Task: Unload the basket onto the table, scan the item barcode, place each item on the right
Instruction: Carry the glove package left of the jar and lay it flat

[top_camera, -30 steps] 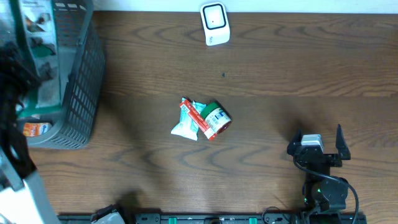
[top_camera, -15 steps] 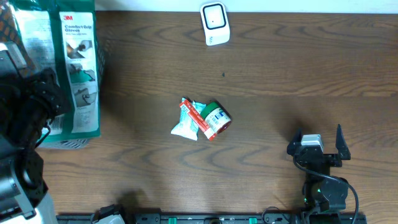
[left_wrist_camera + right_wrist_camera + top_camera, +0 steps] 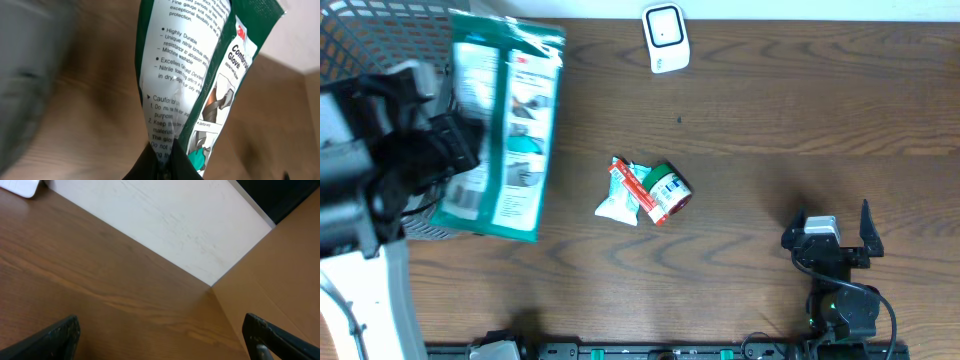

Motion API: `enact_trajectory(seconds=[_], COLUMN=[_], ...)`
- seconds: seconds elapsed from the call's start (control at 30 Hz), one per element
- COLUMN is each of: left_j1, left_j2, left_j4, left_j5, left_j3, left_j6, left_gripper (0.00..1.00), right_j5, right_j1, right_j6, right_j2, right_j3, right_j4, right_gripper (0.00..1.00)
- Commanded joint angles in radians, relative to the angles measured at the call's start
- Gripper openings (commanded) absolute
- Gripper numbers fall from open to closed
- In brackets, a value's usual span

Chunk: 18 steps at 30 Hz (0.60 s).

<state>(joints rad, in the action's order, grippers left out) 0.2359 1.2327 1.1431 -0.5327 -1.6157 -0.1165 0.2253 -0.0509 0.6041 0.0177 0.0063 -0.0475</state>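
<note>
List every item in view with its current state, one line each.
green-and-white glove package: held in the air
left tool: shut on the package
right tool: open, empty
grey mesh basket: upright, partly hidden
white barcode scanner: standing, untouched
white pouch with red strip: lying on the brown wooden table
green-and-red can: lying against the pouch
</note>
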Motion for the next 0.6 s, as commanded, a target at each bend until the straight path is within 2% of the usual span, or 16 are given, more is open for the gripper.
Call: enact_trajectory(seconds=[0.0, 0.17, 0.37, 0.43, 0.57], left_j1=[-0.084, -0.2, -0.318, -0.344, -0.344], left_j2=[0.05, 0.122, 0.136, 0.137, 0.14], left_j4=[-0.007, -0.035, -0.179, -0.24, -0.325], left_j5=[-0.051, -0.024, 0.258, 0.397, 0.468], left_j3=[0.043, 0.138, 0.293, 0.355, 0.42], left_j6=[-0.011, -0.048, -0.225, -0.342, -0.398], left_gripper=[0.07, 0.07, 0.07, 0.07, 0.07], right_j5=[0.01, 0.01, 0.01, 0.01, 0.01], right_j1=[-0.007, -0.007, -0.007, -0.007, -0.007], right_j6=[0.006, 0.006, 0.006, 0.006, 0.006], right_j2=[-0.004, -0.004, -0.004, -0.004, -0.004], right_j3=[0.0, 0.0, 0.0, 0.0, 0.0], right_j4=[-0.004, -0.004, -0.004, -0.004, -0.004], right_gripper=[0.99, 0.99, 0.99, 0.99, 0.99])
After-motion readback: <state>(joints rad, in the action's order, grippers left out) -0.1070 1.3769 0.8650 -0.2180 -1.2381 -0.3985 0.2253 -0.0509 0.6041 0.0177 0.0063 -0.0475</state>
